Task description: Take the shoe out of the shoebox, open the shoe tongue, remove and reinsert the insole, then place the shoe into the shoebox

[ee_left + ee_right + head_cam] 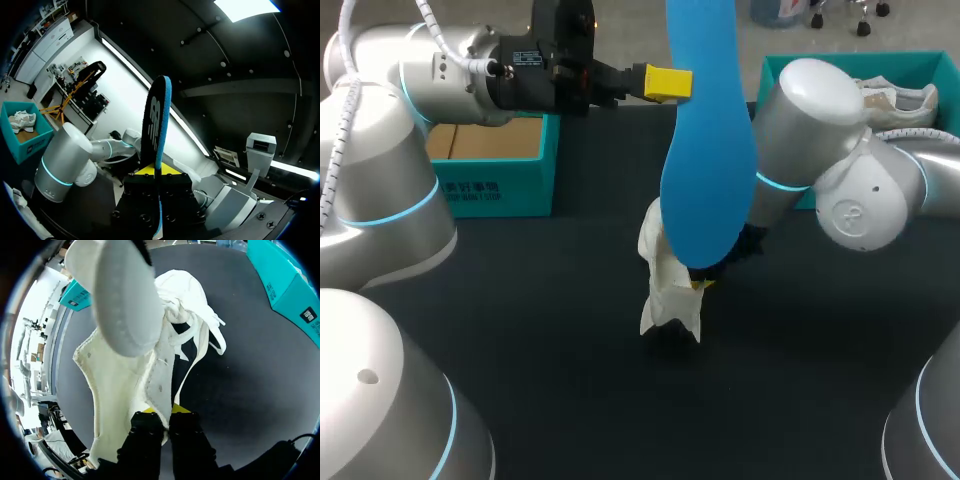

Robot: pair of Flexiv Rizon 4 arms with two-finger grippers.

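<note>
Insole out, reinsertion pending. Left fingers clamp the insole, upper centre; right fingers pinch the shoe mid-bench. Next, by my judgement: steer insole into the opening.

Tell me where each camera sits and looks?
Head view: above and behind, looking down at the table; both arms show.
Left wrist view: on the left arm, looking along the left gripper and insole.
Right wrist view: on the right arm, facing down past the right gripper onto the white shoe.
Head and right wrist views share the white shoe.
</note>
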